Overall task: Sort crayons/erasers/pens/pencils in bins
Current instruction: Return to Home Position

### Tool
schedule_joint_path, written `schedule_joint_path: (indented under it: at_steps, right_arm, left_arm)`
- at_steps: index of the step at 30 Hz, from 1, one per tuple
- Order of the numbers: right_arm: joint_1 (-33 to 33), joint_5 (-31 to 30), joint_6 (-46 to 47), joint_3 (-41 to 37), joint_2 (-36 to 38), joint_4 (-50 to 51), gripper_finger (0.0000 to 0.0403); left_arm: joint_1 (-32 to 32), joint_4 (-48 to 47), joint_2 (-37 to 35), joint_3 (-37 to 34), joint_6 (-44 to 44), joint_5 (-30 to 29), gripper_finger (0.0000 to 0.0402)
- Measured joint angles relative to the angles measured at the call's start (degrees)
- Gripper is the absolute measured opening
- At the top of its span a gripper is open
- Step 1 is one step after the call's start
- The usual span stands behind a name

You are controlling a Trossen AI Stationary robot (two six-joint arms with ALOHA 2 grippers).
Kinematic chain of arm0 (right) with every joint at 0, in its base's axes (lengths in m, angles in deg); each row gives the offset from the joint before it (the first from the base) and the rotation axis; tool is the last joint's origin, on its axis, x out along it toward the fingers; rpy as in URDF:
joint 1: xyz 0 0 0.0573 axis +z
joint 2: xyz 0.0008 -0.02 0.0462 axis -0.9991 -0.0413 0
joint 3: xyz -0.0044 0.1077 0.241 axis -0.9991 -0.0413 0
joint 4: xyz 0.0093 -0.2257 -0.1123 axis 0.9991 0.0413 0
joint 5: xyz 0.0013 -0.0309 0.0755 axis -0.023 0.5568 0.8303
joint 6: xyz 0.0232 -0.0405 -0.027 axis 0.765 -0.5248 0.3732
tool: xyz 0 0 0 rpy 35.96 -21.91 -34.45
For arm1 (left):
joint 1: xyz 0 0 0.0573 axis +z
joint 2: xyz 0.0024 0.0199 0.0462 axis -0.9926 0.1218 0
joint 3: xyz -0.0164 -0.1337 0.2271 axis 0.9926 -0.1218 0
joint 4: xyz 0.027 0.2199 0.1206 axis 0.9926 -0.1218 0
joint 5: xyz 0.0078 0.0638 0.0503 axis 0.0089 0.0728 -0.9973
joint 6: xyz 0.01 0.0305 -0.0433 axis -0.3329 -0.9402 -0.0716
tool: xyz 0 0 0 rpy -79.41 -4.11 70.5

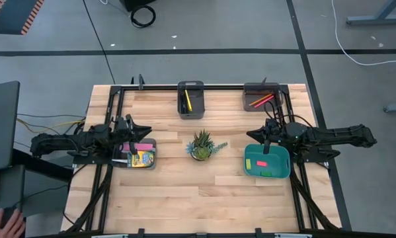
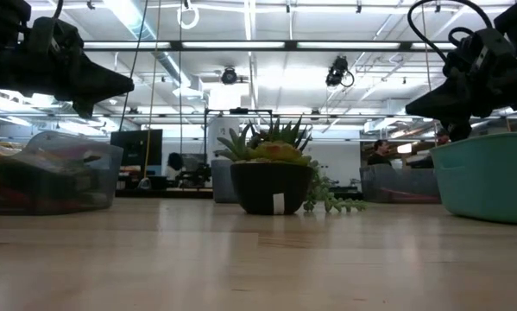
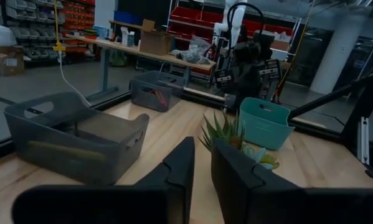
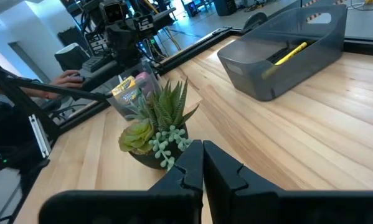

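Note:
My left gripper (image 1: 145, 128) (image 3: 202, 163) hangs empty over the far edge of the left grey bin (image 1: 118, 153), its fingers a narrow gap apart. In that bin lie the yellow-and-green crayon box (image 1: 142, 159) and a long pink bar (image 1: 143, 147). My right gripper (image 1: 251, 137) (image 4: 203, 157) is shut and empty above the teal bin's (image 1: 248, 162) far left corner. The teal bin holds a red-pink eraser (image 1: 262, 162) and a green one (image 1: 265, 173). The dark bin (image 1: 191, 109) at the far middle holds a yellow pen (image 1: 187, 100) and black pens. The far right grey bin (image 1: 250, 106) holds red and orange pencils (image 1: 262, 100).
A small potted plant (image 1: 201, 145) stands at the table's middle between the two grippers. Bare wood lies toward the near edge. A black metal frame (image 1: 211, 84) runs round the table. A person's hand (image 1: 6, 225) shows off the table's near left corner.

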Motion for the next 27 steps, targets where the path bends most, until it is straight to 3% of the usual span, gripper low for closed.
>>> schedule_joint_path:
  at_steps: [27]
  right_arm:
    - [0.0,0.0,0.0,0.0,0.0,0.0,0.0017]
  left_arm:
    - [0.0,0.0,0.0,0.0,0.0,0.0,0.006]
